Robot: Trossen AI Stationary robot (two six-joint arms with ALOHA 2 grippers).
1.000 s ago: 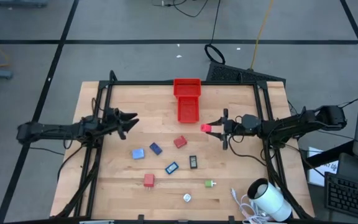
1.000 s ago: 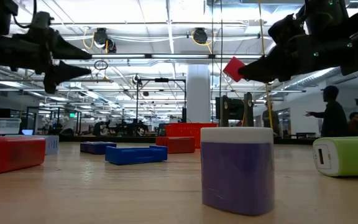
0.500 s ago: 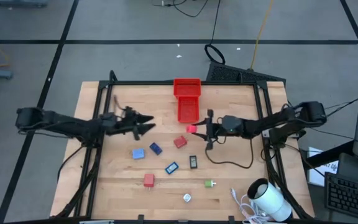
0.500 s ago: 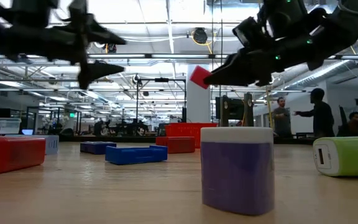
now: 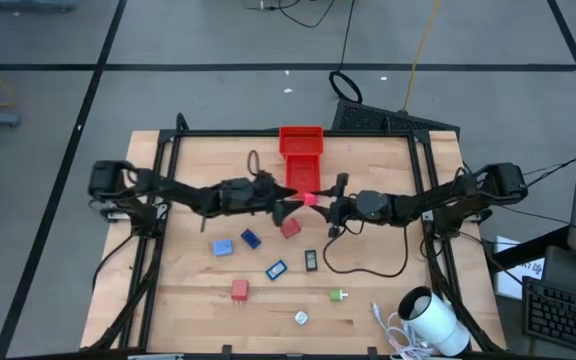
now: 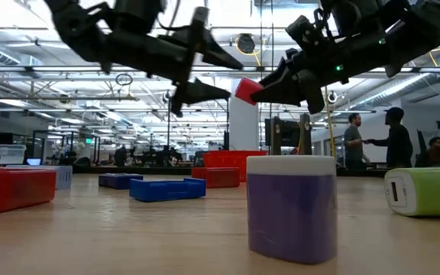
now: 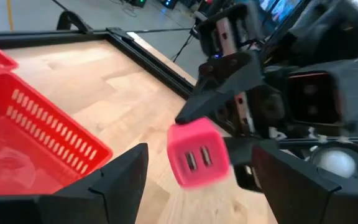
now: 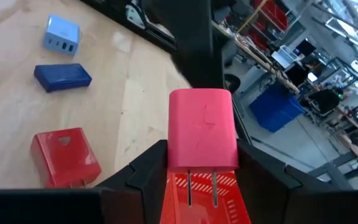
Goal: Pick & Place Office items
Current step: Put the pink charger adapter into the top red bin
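So I'm holding the pink charger (image 5: 310,199) pinched in my right claw (image 5: 317,204), up off the table (image 5: 388,280) just below the red tray (image 5: 301,160), around 12 o'clock from table center. The big change: my left claw (image 5: 290,206) has swung in from way over at 9 o'clock and is now nose to nose with the charger, fingers spread wide around nothing. Looks like a handover is shaping up. The other items are still lying toward 6 o'clock.
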